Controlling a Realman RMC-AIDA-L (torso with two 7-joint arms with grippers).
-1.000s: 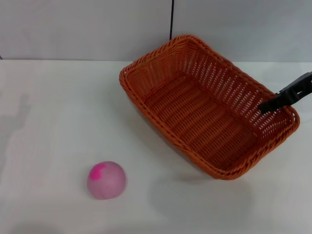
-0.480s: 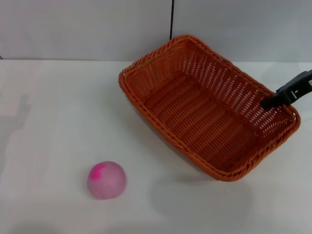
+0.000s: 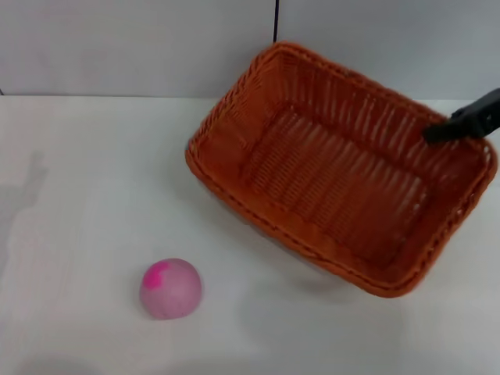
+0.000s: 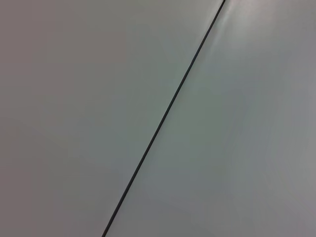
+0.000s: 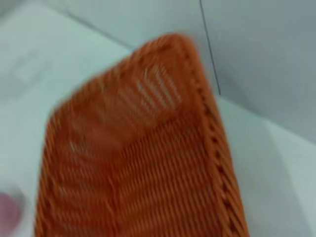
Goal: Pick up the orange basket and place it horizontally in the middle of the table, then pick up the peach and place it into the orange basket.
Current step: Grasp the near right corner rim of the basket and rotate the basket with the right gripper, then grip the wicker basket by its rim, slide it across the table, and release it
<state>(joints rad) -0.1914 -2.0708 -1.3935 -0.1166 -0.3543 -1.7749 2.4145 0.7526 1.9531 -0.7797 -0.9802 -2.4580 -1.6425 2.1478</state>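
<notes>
The orange basket (image 3: pixel 336 180) hangs tilted above the right half of the white table (image 3: pixel 94 172), blurred by motion, its shadow on the tabletop beneath it. My right gripper (image 3: pixel 434 134) comes in from the right edge of the head view and is shut on the basket's far right rim. In the right wrist view the basket (image 5: pixel 148 173) fills most of the picture, seen from close along its length. The peach (image 3: pixel 170 288) rests on the table at the front left, well apart from the basket; a pink edge of the peach (image 5: pixel 7 212) shows in the right wrist view. The left gripper is out of view.
A grey-white wall with a dark vertical seam (image 3: pixel 276 19) stands behind the table. The left wrist view shows only that wall and the seam (image 4: pixel 163 118). Bare tabletop lies left of the basket and around the peach.
The basket has risen and tipped, its far end now higher against the wall. The right gripper moved up with it. The peach has not moved.
</notes>
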